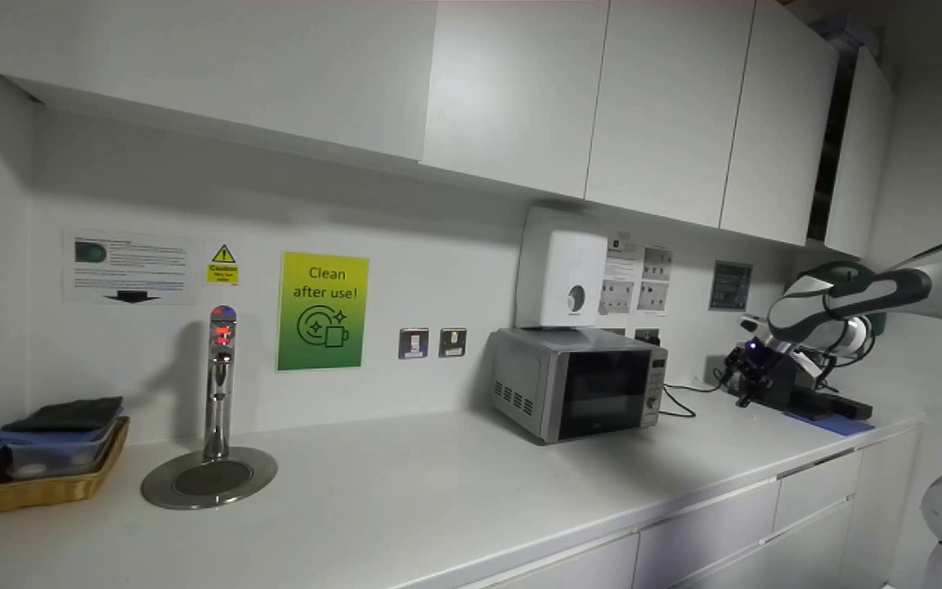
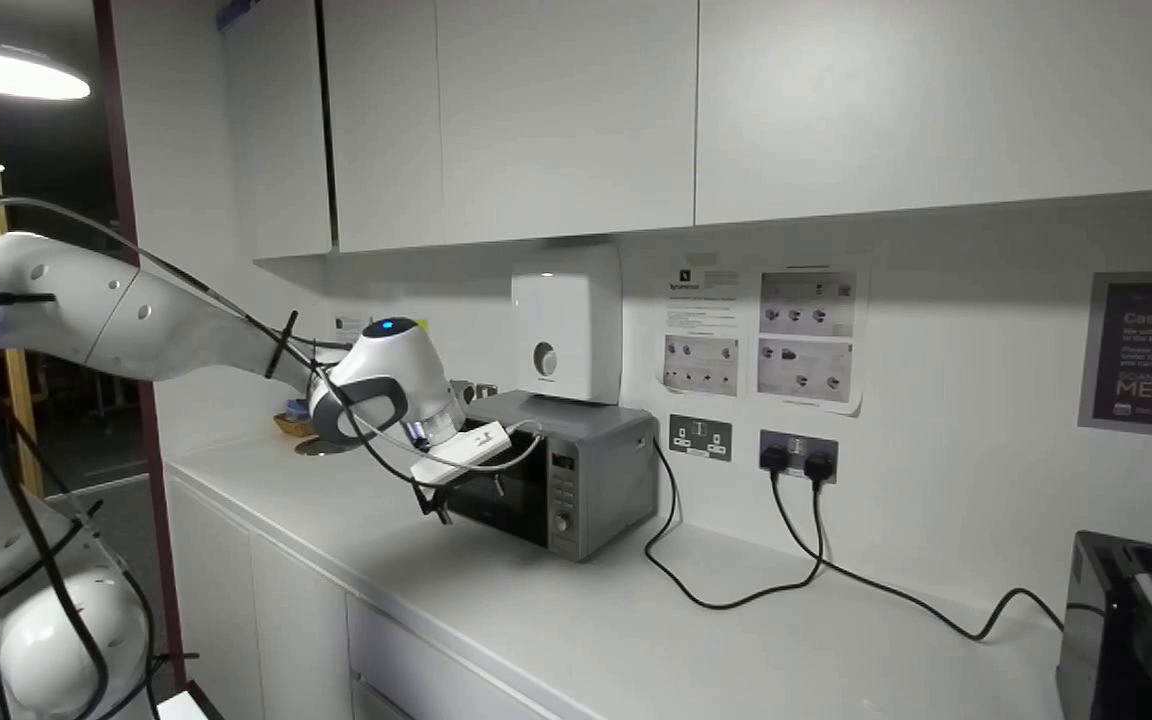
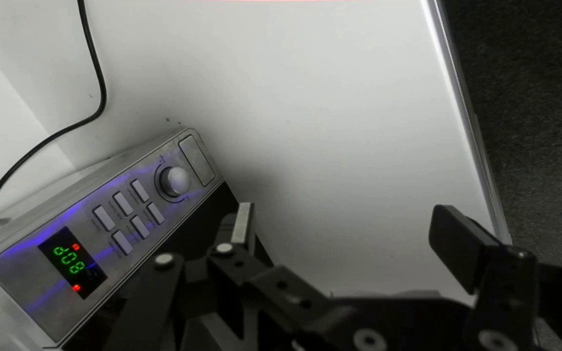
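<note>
White worktop (image 3: 334,122) lies under gripper (image 3: 347,230): released, fingers (image 3: 242,226) apart, nothing btwn. Microwave (image 2: 608,490) just beside it, to its L in wrist view; contact unconf. Control panel (image 3: 115,229), long axis diag., runs fwd-R; knob (image 3: 174,181) fwd-L of nearer finger.

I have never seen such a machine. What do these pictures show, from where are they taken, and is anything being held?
The machine is a robot arm with a two-fingered gripper at its end. Two pictures come from cameras standing outside the robot; the close one comes from a camera on its wrist. On the white counter stand a microwave, a metal tap, a basket and, partly shown, a dark appliance. The gripper holds nothing: its fingers are spread apart near the microwave's control panel, whose display is lit.
</note>
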{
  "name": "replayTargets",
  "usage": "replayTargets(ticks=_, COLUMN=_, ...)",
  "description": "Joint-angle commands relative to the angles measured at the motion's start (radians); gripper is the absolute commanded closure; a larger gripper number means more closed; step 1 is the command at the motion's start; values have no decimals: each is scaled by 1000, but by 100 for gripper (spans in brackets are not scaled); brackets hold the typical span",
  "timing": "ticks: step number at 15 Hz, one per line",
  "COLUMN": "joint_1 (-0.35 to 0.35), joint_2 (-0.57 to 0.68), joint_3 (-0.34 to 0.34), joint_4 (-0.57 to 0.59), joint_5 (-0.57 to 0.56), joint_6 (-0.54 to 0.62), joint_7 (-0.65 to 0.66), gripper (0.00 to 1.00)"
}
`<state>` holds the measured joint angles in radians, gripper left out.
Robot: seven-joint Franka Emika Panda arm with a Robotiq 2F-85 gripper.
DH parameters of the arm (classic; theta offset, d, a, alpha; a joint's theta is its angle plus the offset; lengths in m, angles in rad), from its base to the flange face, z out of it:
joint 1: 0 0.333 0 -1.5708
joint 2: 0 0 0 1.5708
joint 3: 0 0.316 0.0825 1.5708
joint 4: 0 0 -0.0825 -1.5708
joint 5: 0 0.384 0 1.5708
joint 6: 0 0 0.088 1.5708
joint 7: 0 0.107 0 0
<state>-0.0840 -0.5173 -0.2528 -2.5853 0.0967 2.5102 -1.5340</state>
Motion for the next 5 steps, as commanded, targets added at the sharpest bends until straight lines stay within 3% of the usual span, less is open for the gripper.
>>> replayTargets(ticks=1, joint_1=26, joint_2=-25, joint_3=-22, joint_4=-4, joint_5=6, joint_6=-12, joint_7=30, gripper=0)
replayTargets(ticks=5, joint_1=25, joint_2=-3, joint_3=-21, joint_4=1, joint_5=-14, joint_6=-2, joint_7=25, gripper=0)
